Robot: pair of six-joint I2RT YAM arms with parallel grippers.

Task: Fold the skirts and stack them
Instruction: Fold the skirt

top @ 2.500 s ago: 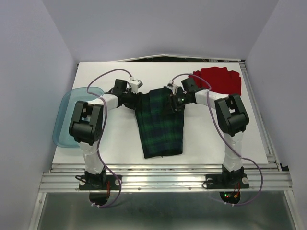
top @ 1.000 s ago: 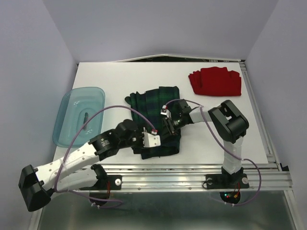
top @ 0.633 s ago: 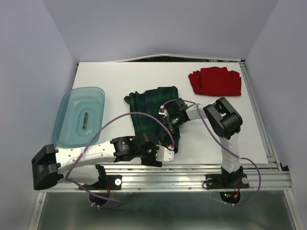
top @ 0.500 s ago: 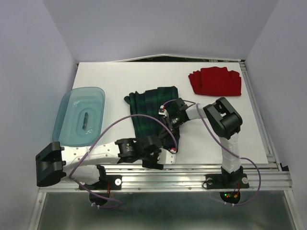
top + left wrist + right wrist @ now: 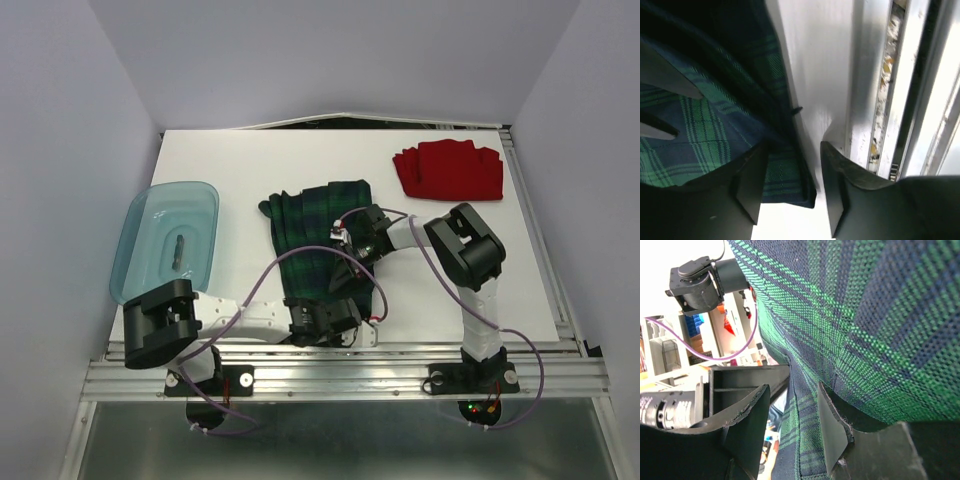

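Note:
The plaid skirt (image 5: 312, 212) lies rumpled at the table's middle, its far part bunched up. The red skirt (image 5: 447, 170) lies folded at the far right. My left gripper (image 5: 352, 326) is low at the near edge; in the left wrist view the gripper (image 5: 790, 195) is open, with the plaid skirt's (image 5: 715, 125) near corner lying between the jaws on the white table. My right gripper (image 5: 352, 243) is at the plaid skirt's right side; in the right wrist view the gripper (image 5: 790, 432) is open, with a hemmed fold of the plaid skirt (image 5: 860, 315) hanging between the jaws.
A translucent teal tub (image 5: 140, 235) sits at the left edge with a small dark object (image 5: 178, 250) inside. The left arm lies along the near edge beside the metal rail (image 5: 340, 365). Its purple cable (image 5: 268, 275) loops over the plaid skirt.
My left arm has swung down along the near edge, its gripper sliding to the plaid skirt's near edge. The right gripper has stayed at the skirt's right side.

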